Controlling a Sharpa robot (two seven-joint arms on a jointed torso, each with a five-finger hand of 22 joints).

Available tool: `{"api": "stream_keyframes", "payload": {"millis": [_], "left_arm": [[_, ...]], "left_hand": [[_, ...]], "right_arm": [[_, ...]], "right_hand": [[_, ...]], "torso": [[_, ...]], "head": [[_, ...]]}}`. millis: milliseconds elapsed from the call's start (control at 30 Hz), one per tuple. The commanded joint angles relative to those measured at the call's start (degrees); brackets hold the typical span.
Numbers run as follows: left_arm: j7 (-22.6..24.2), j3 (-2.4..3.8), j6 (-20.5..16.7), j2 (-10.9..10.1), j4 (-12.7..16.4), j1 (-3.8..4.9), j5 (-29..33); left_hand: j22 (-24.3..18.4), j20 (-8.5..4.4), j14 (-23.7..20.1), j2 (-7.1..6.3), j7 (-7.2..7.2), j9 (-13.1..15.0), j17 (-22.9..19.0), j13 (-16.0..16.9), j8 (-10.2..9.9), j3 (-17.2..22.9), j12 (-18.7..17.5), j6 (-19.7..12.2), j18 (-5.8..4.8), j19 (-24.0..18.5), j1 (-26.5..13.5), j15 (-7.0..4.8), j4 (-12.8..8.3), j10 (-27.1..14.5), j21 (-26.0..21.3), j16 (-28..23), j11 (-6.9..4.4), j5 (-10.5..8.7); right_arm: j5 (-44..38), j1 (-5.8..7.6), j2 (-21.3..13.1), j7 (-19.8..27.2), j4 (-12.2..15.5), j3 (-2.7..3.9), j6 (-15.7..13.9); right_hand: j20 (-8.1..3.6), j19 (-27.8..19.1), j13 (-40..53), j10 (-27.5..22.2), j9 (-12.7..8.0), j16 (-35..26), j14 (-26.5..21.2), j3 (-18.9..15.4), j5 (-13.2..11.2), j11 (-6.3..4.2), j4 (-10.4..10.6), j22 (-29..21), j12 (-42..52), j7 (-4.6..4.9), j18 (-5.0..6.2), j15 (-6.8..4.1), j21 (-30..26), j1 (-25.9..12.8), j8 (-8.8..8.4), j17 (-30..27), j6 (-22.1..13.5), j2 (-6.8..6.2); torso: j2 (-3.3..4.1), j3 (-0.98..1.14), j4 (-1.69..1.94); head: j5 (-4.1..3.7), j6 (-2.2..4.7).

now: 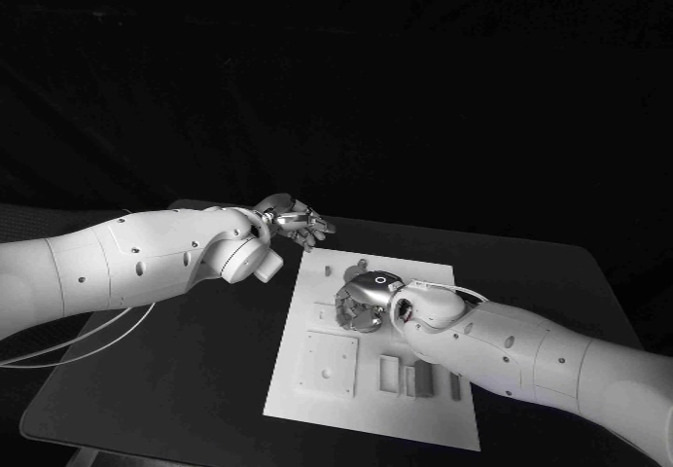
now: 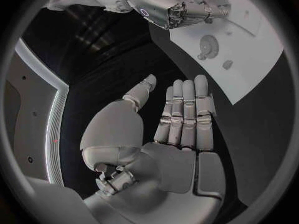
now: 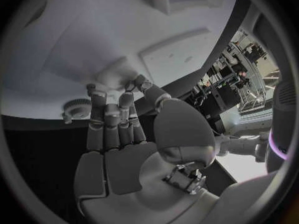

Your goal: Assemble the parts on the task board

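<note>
While the flat white rectangular task board (image 1: pixel 368 409) lies mid-table, the right silver hand (image 1: pixel 364 300) is lowered onto its centre, fingers curled around a small part (image 3: pixel 76 106); whether it is gripped cannot be told. Beyond the board's far-left corner, the left silver hand (image 1: pixel 295 222) is held empty, fingers extended.

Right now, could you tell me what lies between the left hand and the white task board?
In the head view, only bare black table separates the left hand from the white task board.
</note>
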Motion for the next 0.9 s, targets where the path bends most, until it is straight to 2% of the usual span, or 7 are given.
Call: {"api": "stream_keyframes", "payload": {"millis": [33, 267, 500, 567, 667, 733, 900], "left_arm": [[1.4, 0.04, 0.6, -0.1, -0.3, 0.09, 0.6], [1.0, -0.05, 0.7, -0.8, -0.5, 0.07, 1.4], [-1.1, -0.07, 2.2, -1.1, -0.5, 0.05, 1.3], [-2.2, -0.08, 2.8, -1.3, -0.4, 0.04, 0.9], [-3.6, -0.09, 3.6, -1.3, -0.3, 0.01, 0.0], [-4.8, -0.1, 4.0, -1.4, -0.2, -0.01, -0.7], [-8.4, -0.12, 7.9, -1.4, 0.0, -0.1, -3.0]], "left_hand": [[0.1, 0.16, 0.1, 0.15, -0.34, -0.1, 0.1, -0.1, 0.4, -0.2, -0.1, 0.2, 0.67, 0.1, -0.5, 0.33, 0.1, 0.4, -0.3, -0.3, -0.19, 0.4], [0.2, 0.09, 0.2, 0.62, 0.06, -0.6, 0.2, -0.3, 0.2, -0.6, -0.1, 0.6, 0.71, 0.3, -2.6, 0.27, 1.4, 0.6, -0.5, -0.4, -0.26, 0.41], [0.5, 0.02, 0.2, 0.51, 0.06, -1.2, 0.4, -0.5, -0.1, -1.0, -0.1, 0.7, 0.79, 0.4, -5.3, 0.18, 3.4, 0.7, -0.7, -0.5, -0.31, 0.38], [0.6, -0.01, 0.2, 0.39, 0.07, -1.3, 0.5, -0.5, -0.1, -1.0, -0.1, 0.7, 0.81, 0.4, -5.8, 0.17, 3.8, 0.7, -0.8, -0.4, -0.33, 0.38], [0.7, -0.04, 0.2, 0.1, 0.09, -1.4, 0.6, -0.6, -0.2, -1.2, -0.1, 0.7, 0.84, 0.4, -6.5, 0.14, 4.2, 0.7, -0.8, -0.4, -0.35, 0.31], [0.7, -0.06, 0.2, -0.09, 0.11, -1.5, 0.6, -0.6, -0.3, -1.3, 0.0, 0.6, 0.86, 0.4, -6.8, 0.12, 4.5, 0.7, -0.8, -0.4, -0.36, 0.21], [1.0, -0.18, 0.4, -0.14, 0.06, -1.7, 0.8, -0.6, -0.3, -1.2, 0.0, 0.8, 0.96, 0.7, -7.4, -0.02, 5.1, 0.8, -0.7, -0.2, -0.41, 0.0]], "right_arm": [[2.4, 0.11, -0.6, -1.2, 0.6, 0.0, -1.8], [6.2, 0.68, -2.3, -1.7, 2.3, 0.13, -3.9], [9.8, 1.06, -4.1, -1.7, 4.0, 0.65, -5.7], [10.7, 1.11, -4.6, -1.8, 4.5, 0.97, -6.1], [12.7, 1.12, -5.4, -1.7, 5.0, 1.64, -6.9], [13.9, 1.12, -5.9, -1.4, 5.2, 2.11, -6.6], [15.4, 1.13, -7.1, -0.8, 6.2, 3.25, -7.2]], "right_hand": [[0.1, 0.4, -0.1, 0.3, 0.1, 0.1, 0.2, 0.3, -0.1, -0.27, 0.1, 0.5, 0.0, 1.97, 0.49, -0.35, 0.3, -0.9, -0.3, -0.1, 2.6, 0.08], [0.04, 0.5, -0.1, 0.4, 0.2, 0.1, 0.3, 0.4, -0.1, -0.33, 0.1, 0.4, 0.0, 1.91, 0.49, -0.41, 0.3, -1.8, -0.38, -0.1, 2.8, 0.25], [0.0, 0.6, -0.1, 0.5, 0.3, 0.1, 0.3, 0.5, -0.1, -0.37, 0.1, 0.4, 0.0, 1.87, 0.49, -0.45, 0.3, -2.1, -0.4, -0.1, 2.9, 0.3], [-0.01, 0.6, -0.1, 0.5, 0.3, 0.1, 0.3, 0.5, -0.1, -0.37, 0.1, 0.4, 0.0, 1.87, 0.49, -0.45, 0.3, -2.1, -0.41, -0.1, 2.9, 0.29], [-0.01, 0.7, -0.1, 0.5, 0.3, 0.1, 0.3, 0.5, -0.1, -0.37, 0.1, 0.4, 0.0, 1.87, 0.49, -0.46, 0.3, -2.1, -0.42, -0.1, 2.9, 0.29], [-0.02, 0.7, -0.1, 0.5, 0.3, 0.1, 0.4, 0.6, -0.1, -0.38, 0.1, 0.4, 0.0, 1.86, 0.49, -0.46, 0.3, -2.2, -0.43, -0.1, 2.9, 0.29], [-0.06, 0.7, -0.2, 0.5, 0.3, 0.1, 0.4, 0.6, -0.1, -0.4, 0.1, 0.4, 0.0, 1.84, 0.49, -0.49, 0.3, -2.5, -0.47, -0.2, 2.9, 0.08]], "torso": [[-0.03, 0.04, -0.03], [-0.06, 0.1, -0.06], [-0.09, 0.06, -0.08], [-0.15, 0.13, -0.14], [-0.1, 0.08, -0.08], [-0.15, 0.15, -0.14], [-0.13, 0.1, -0.11]], "head": [[-0.12, 0.24], [-0.57, 0.62], [-0.62, 1.29], [-0.5, 1.64], [-0.63, 1.83], [-0.57, 1.75], [-0.89, 2.14]]}}
